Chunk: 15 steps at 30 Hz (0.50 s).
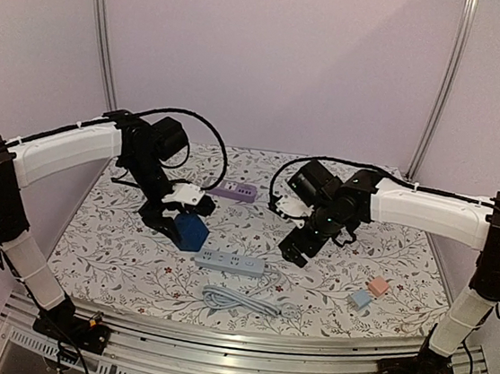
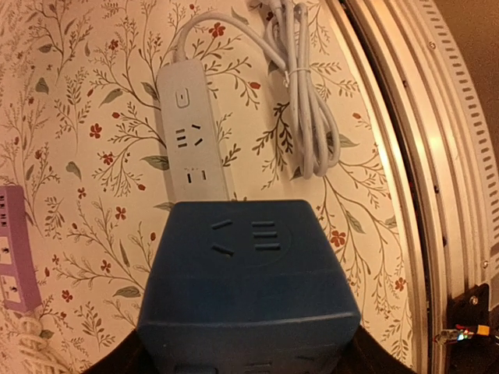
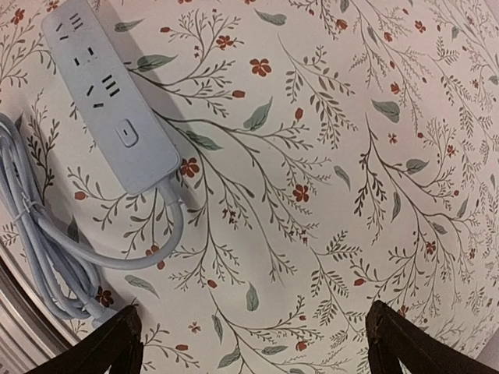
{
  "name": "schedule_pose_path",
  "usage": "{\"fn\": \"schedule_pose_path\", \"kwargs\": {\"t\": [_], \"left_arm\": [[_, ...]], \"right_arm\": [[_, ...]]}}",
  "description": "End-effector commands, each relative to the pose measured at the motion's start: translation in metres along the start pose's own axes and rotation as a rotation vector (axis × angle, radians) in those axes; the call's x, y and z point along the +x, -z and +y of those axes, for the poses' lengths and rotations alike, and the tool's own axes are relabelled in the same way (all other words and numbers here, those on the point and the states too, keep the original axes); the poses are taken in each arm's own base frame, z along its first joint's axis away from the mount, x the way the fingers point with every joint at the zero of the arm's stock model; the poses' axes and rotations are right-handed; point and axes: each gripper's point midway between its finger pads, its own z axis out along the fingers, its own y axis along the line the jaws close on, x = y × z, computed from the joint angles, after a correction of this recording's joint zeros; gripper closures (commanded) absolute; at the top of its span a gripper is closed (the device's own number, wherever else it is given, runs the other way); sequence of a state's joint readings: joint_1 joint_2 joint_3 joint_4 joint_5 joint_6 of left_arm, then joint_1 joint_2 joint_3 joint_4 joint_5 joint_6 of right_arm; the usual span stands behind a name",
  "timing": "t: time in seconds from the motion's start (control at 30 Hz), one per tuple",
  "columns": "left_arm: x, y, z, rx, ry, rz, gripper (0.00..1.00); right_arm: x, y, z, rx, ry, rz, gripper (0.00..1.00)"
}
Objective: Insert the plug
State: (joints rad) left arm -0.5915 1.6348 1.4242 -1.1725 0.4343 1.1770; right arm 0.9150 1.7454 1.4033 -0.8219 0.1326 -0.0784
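Blue cube-shaped plastic socket block (image 1: 190, 232) is held above floral-print tablecloth (image 1: 320, 285), L of centre. L gripper (image 1: 176, 222) is clamped on it. In L wrist view the block fills the lower frame btwn the dark fingers, w/ a slotted socket face toward camera.

White plastic power strip (image 1: 229, 262) lies flat at approx 5 o'clock of the block, near but apart, sockets up. Its white cable bundle (image 1: 241, 302), tied in a loop, lies at 6 o'clock of the strip, close to near table edge. Plug end: can't make it out in any view.

Purple power strip (image 1: 234, 192) lies at 12 o'clock of the white one, well apart, toward back of table.

R gripper (image 3: 253, 347) hangs over the cloth at approx 2 o'clock of the white strip. Fingers are spread wide, w/ nothing btwn them, only cloth below.

Small pink block (image 1: 378, 286) and small pale-blue block (image 1: 361, 299) lie just beside each other at approx 3 o'clock of the white strip, well apart from it.
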Motion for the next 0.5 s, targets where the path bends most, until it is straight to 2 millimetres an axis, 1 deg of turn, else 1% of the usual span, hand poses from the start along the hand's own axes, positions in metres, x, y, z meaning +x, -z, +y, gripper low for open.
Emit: {"fn": "schedule_pose_path", "kwargs": {"t": [0.0, 0.07, 0.1, 0.2, 0.27, 0.3, 0.37, 0.47], "left_arm": [[-0.007, -0.003, 0.028, -0.035, -0.015, 0.011, 1.0], [-0.008, -0.009, 0.04, -0.033, -0.006, 0.019, 1.0], [-0.007, -0.013, 0.046, -0.031, 0.002, 0.029, 1.0], [-0.002, -0.022, 0.055, -0.01, 0.042, 0.061, 1.0], [0.005, -0.029, 0.054, 0.012, 0.07, 0.089, 1.0], [0.008, -0.032, 0.051, 0.027, 0.081, 0.101, 1.0], [0.014, -0.036, 0.044, 0.05, 0.097, 0.117, 1.0], [0.02, -0.045, 0.038, 0.063, 0.127, 0.128, 1.0]], "right_arm": [[0.021, 0.015, -0.007, 0.056, -0.176, -0.027, 0.02], [0.03, 0.025, -0.011, 0.072, -0.242, -0.048, 0.02], [0.035, 0.027, -0.013, 0.084, -0.289, -0.054, 0.02], [0.047, 0.039, -0.017, 0.101, -0.388, -0.089, 0.02], [0.054, 0.045, -0.016, 0.096, -0.423, -0.103, 0.02], [0.056, 0.05, -0.015, 0.095, -0.433, -0.117, 0.02], [0.063, 0.055, -0.015, 0.103, -0.447, -0.122, 0.02], [0.072, 0.06, -0.015, 0.114, -0.461, -0.126, 0.01]]}}
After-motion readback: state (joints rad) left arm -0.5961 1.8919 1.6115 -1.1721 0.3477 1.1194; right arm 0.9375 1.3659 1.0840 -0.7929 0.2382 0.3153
